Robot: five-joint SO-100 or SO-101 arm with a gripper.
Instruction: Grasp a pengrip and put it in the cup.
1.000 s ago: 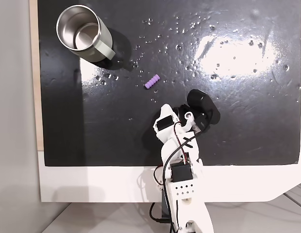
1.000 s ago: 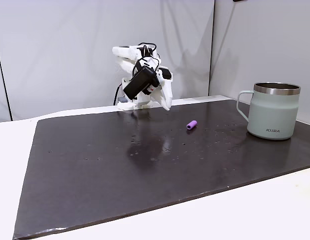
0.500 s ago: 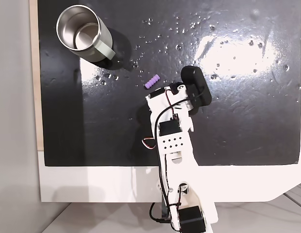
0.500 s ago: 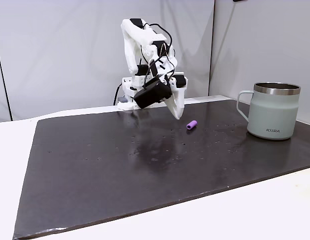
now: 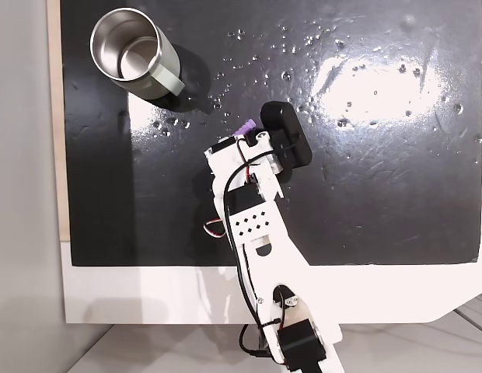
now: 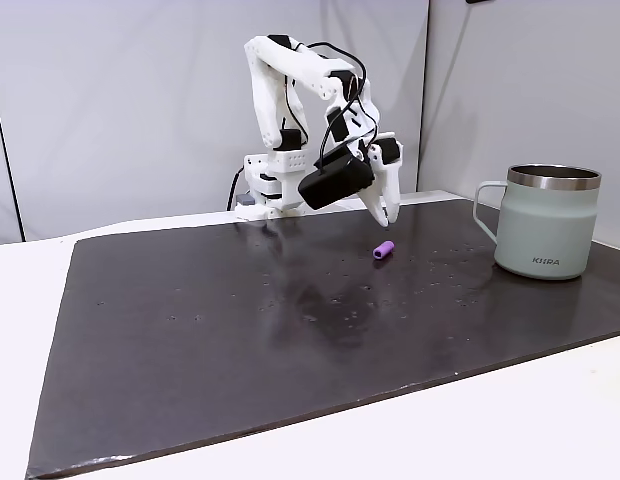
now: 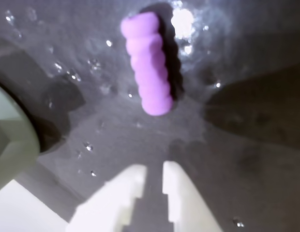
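The pengrip [image 7: 146,63], a small light-purple ribbed cylinder, lies on its side on the black mat [image 6: 240,330] that covers most of the white desk [image 6: 550,420]. In the side-on fixed view it [image 6: 384,249] sits just below and slightly ahead of the end effector [image 6: 388,212], which hangs above the mat with its white fingertips pointing down and not touching the pengrip. In the top-down fixed view only the upper end of the pengrip [image 5: 244,127] peeks out past the white wrist parts, and the end effector's tips are hidden under the arm there. In the wrist view the end effector [image 7: 152,176] enters from the bottom edge: its two pale fingertips [image 7: 132,178] stand close together with just a narrow dark slit between them, so it is nearly closed and has hold of nothing. The pengrip lies a little beyond those tips, running roughly lengthwise away from them and tilted slightly to the left at its far end. The cup [image 5: 134,53], a steel mug with a pale grey-green outside and a side handle, stands upright near the mat's upper-left corner in the top-down fixed view, well apart from the pengrip. In the side-on fixed view the cup [image 6: 546,222] is at the right, handle turned toward the arm. Small droplets and glare speckle the glossy mat around the pengrip.
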